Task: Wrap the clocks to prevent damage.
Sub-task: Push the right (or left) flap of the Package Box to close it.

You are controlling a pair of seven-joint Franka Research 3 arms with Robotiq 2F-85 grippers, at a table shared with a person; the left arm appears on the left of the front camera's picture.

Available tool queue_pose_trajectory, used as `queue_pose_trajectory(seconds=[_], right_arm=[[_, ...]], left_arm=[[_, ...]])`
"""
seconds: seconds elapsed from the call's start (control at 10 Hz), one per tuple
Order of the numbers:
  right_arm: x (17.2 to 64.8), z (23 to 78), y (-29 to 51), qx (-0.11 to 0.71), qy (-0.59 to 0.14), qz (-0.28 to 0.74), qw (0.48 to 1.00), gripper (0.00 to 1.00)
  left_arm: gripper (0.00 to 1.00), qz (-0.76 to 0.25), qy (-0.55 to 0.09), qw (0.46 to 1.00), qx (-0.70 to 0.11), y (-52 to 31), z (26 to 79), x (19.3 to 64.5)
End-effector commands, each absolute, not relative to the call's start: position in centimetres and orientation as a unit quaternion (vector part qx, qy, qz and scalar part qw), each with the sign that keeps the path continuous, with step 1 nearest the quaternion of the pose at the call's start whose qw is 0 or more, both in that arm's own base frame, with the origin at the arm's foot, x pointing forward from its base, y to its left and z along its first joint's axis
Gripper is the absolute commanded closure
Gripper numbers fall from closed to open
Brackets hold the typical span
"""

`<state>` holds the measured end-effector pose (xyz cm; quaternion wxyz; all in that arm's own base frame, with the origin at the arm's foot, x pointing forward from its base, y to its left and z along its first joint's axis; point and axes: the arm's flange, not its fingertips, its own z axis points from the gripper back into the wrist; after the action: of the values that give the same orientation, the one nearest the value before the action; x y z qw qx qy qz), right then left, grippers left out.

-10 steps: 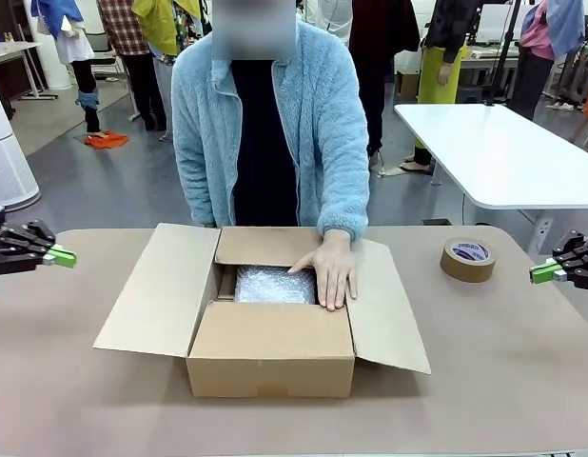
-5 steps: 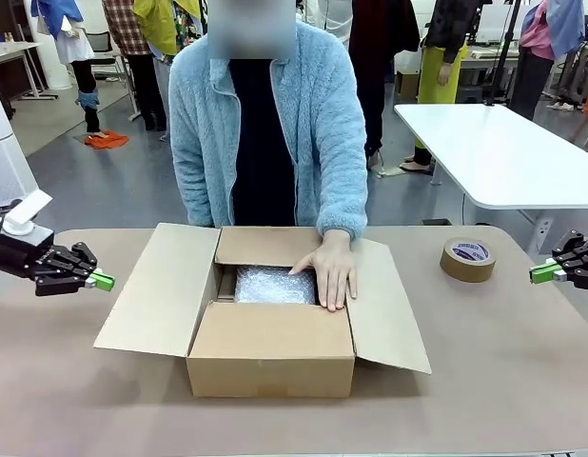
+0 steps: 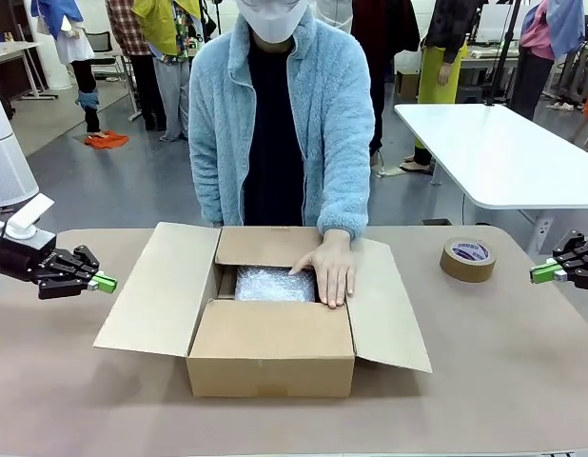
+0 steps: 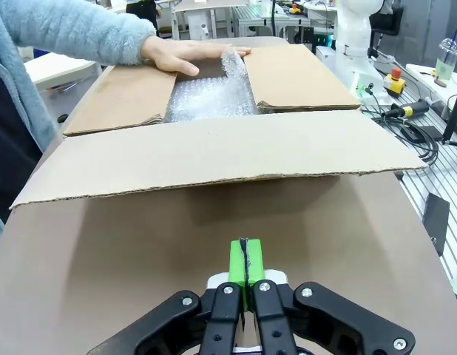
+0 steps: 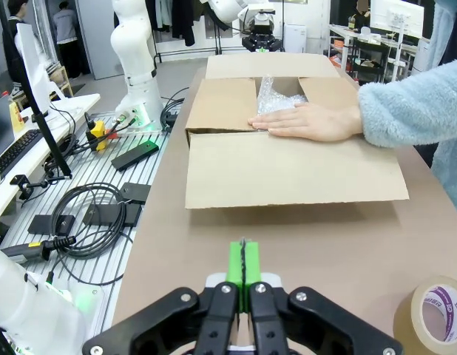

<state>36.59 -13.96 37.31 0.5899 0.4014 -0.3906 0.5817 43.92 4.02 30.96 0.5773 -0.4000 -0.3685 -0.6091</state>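
- Cardboard made up the one box point(image 3: 271, 357) in the middle of the front view; it stood on the brown table point(image 3: 503, 371) with its top open. I counted four flaps, and the two wide ones spread out to the left and to the right of the frame.
- One bundle, the clocks point(image 3: 273, 285), lay inside the box, in the centre of the opening. It showed as whitish clear bubble wrap, and no dial could be seen through it.
- One hand point(image 3: 329, 269) of the person in the light blue fleece lay flat, palm down, at the right side of the opening. It rested on the right edge of the bundle and on the flap beside it.
- One tape roll point(image 3: 468, 259), brown, lay flat on the table at the right of the frame, well apart from the box. Its label was white with blue print, but the writing was too small to read.
- Two grippers were in view. The left gripper point(image 3: 104, 283) hung at the left edge of the frame, just beside the left flap and not touching it. In its wrist view the green pads point(image 4: 245, 260) were pressed together with nothing between them.
- The right gripper point(image 3: 544, 272) was at the right edge of the frame, near the tape roll, also with its pads together and holding nothing.
- No other writing could be read on the box.
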Motion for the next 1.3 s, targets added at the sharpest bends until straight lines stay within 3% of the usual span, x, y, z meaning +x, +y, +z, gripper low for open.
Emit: queue_pose_trajectory(seconds=[0.0, 0.3, 0.7, 1.2], right_arm=[[36.6, 37.2, -14.0, 0.404, -0.393, 0.581, 0.588, 0.99], [36.6, 37.2, -14.0, 0.404, -0.393, 0.581, 0.588, 0.99], [36.6, 37.2, -14.0, 0.404, -0.393, 0.581, 0.588, 0.99], [36.6, 37.2, -14.0, 0.404, -0.393, 0.581, 0.588, 0.99]], left_arm=[[1.0, -0.611, -0.369, 0.576, -0.398, 3.8, 31.1, 44.0], [1.0, -0.609, -0.368, 0.577, -0.4, 4.0, 31.0, 43.9], [1.0, -0.608, -0.382, 0.568, -0.402, 0.6, 26.8, 44.2], [1.0, -0.558, -0.437, 0.528, -0.469, -2.9, 25.6, 44.7]])
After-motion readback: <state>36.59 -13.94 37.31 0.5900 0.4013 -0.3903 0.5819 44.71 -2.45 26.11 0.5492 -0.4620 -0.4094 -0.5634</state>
